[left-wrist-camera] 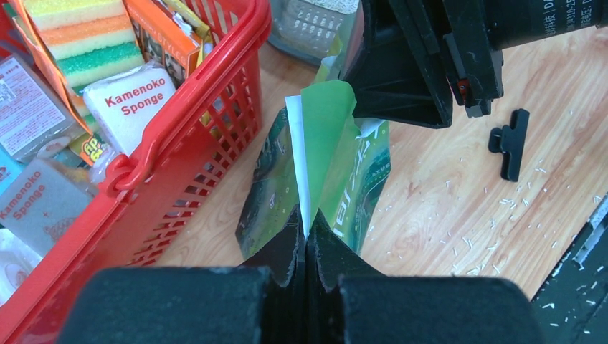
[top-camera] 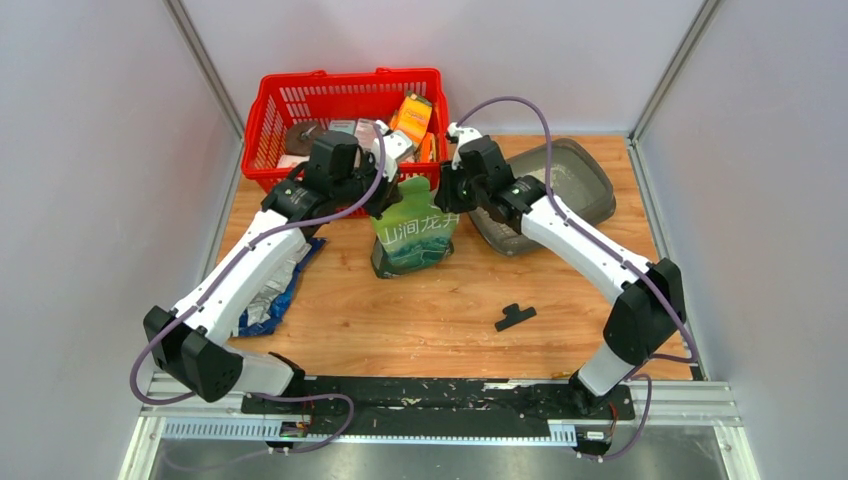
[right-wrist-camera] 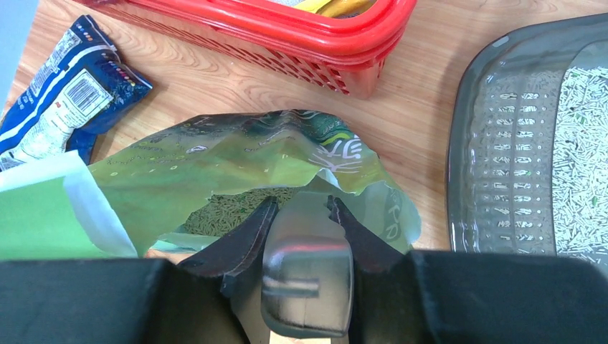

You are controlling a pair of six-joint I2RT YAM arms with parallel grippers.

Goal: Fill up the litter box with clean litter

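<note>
The dark grey litter box [top-camera: 590, 190] lies at the back right, with pale litter [right-wrist-camera: 581, 143] spread over part of its floor [right-wrist-camera: 502, 143]. A green-and-white pouch [top-camera: 412, 235] stands open at mid-table. My left gripper [left-wrist-camera: 308, 233] is shut on the pouch's top flap [left-wrist-camera: 323, 136] and holds it up. My right gripper [right-wrist-camera: 301, 204] is shut on a shiny metal scoop [right-wrist-camera: 308, 265], just above the pouch's open mouth, where greenish-beige pellets [right-wrist-camera: 236, 208] show. In the top view both grippers, left [top-camera: 385, 195] and right [top-camera: 447, 190], meet at the pouch top.
A red mesh basket [top-camera: 300, 100] of sponges and packets stands at the back left, close behind the pouch. A blue-silver foil bag [top-camera: 270, 290] lies under the left arm. A black clip [top-camera: 514, 317] lies on the wood in front. Loose pale grains [left-wrist-camera: 502, 215] are scattered on the table.
</note>
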